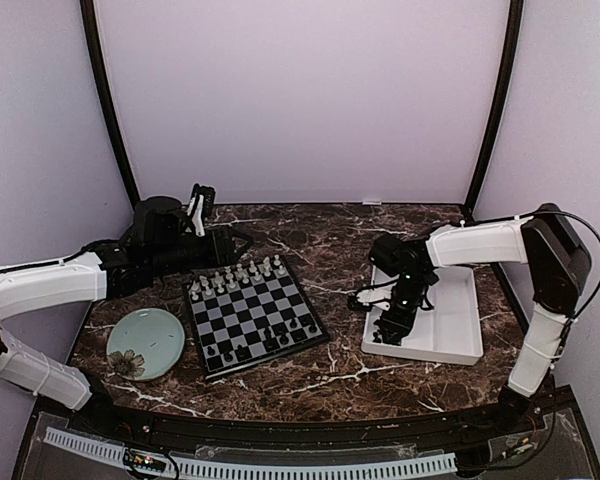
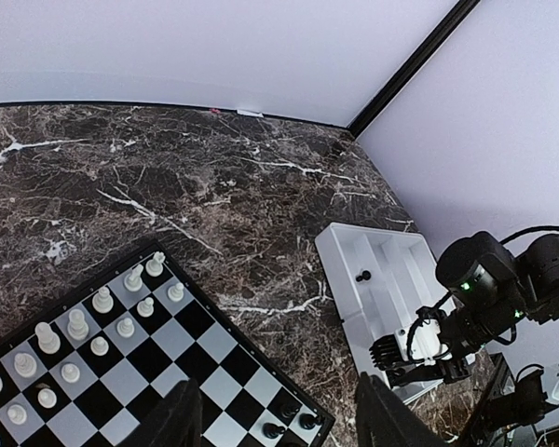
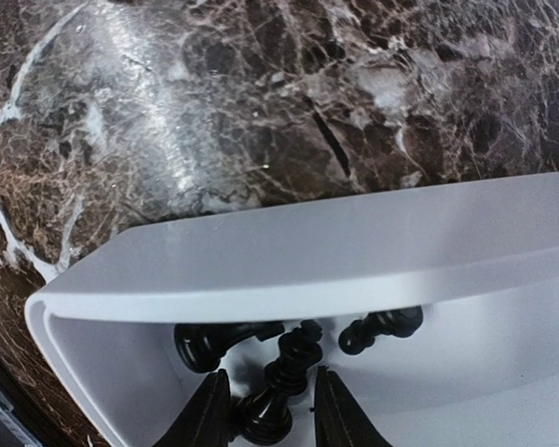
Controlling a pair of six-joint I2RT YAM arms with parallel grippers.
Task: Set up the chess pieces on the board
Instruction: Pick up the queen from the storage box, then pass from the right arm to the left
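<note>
The board [image 1: 255,315] lies left of centre, with white chess pieces [image 1: 238,274] in its two far rows and black pieces [image 1: 283,334] along its near side. The left wrist view shows the board [image 2: 182,372] too. My left gripper [image 1: 238,241] hovers behind the board's far edge, open and empty [image 2: 279,424]. My right gripper [image 1: 388,328] is down in the near-left corner of the white tray [image 1: 450,345]. It is open [image 3: 272,414], its fingers either side of a black piece [image 3: 281,386]. Two more black pieces [image 3: 219,340] lie by the tray wall [image 3: 307,265].
A round pale-green plate [image 1: 145,343] sits left of the board near the front edge. Another black piece [image 2: 361,276] lies in a far compartment of the tray [image 2: 340,251]. Purple walls enclose the marble table on three sides.
</note>
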